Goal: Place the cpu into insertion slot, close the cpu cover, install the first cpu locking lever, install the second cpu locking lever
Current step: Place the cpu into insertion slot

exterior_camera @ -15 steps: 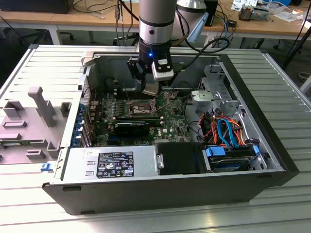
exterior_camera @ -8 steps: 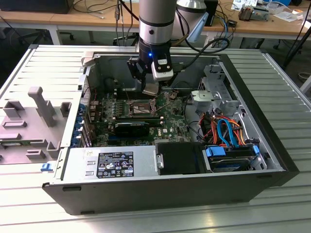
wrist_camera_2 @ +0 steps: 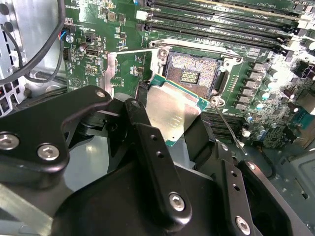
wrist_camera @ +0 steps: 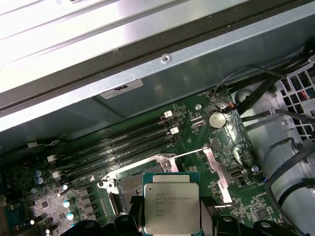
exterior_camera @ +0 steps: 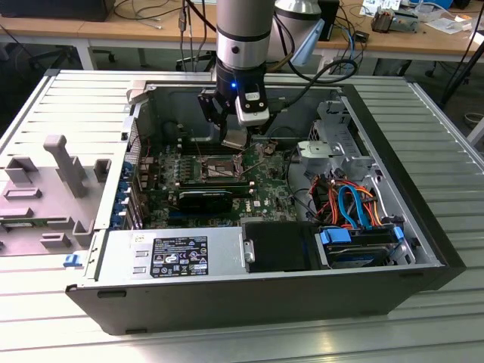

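Arm (exterior_camera: pixel 242 38) reaches down into open PC case (exterior_camera: pixel 265 295), which lies flat on slatted bench (exterior_camera: pixel 423 333). Hand (exterior_camera: pixel 234 140) hangs just above socket (exterior_camera: pixel 215 168) on motherboard (exterior_camera: pixel 265 193), toward far end of case and the exterior view's left, prob. so chip can drop straight in w/o clipping case walls. Second wrist view: cpu (wrist_camera_2: pixel 173 108) is pinched by its edges between two black fingers (wrist_camera_2: pixel 152 152), so hand is about half open on the chip; edge grip keeps metal top and contact side untouched. Chip is tilted, one corner overlapping socket's edge, and it looks apart from socket, i.e. not seated. Socket is open w/ pin field bare. The cpu cover (wrist_camera_2: pixel 112 73) looks swung back beside it, and lever (wrist_camera_2: pixel 227 127), a thin rod, sticks out free on the other side, so both are out of the way for insertion. First wrist view: cpu's metal top faces camera w/ green border showing, just in front of socket frame; memory slots (wrist_camera: pixel 118 152) lie beyond, well clear.
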Controlling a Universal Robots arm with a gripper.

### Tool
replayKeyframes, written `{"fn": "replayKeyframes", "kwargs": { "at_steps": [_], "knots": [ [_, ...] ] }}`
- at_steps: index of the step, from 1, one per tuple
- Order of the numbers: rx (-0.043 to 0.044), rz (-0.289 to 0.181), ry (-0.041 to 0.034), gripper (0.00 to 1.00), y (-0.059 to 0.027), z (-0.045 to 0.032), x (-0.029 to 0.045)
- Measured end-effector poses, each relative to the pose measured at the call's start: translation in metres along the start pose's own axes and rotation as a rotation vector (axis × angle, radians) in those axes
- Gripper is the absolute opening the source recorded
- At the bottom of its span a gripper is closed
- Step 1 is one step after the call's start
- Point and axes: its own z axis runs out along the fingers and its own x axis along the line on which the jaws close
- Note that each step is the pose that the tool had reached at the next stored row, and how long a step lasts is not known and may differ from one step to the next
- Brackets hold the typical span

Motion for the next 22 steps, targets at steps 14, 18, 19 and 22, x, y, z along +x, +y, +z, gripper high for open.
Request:
{"fn": "replayKeyframes", "kwargs": {
  "at_steps": [14,18,19,22],
  "knots": [
    [0.0006,0.018,-0.0018,0.54,0.0,0.0,0.0],
    [0.0014,0.026,-0.0027,0.54,0.0,0.0,0.0],
    [0.0015,0.027,-0.0028,0.54,0.0,0.0,0.0],
    [0.0021,0.031,-0.0034,0.54,0.0,0.0,0.0]
  ]
}}
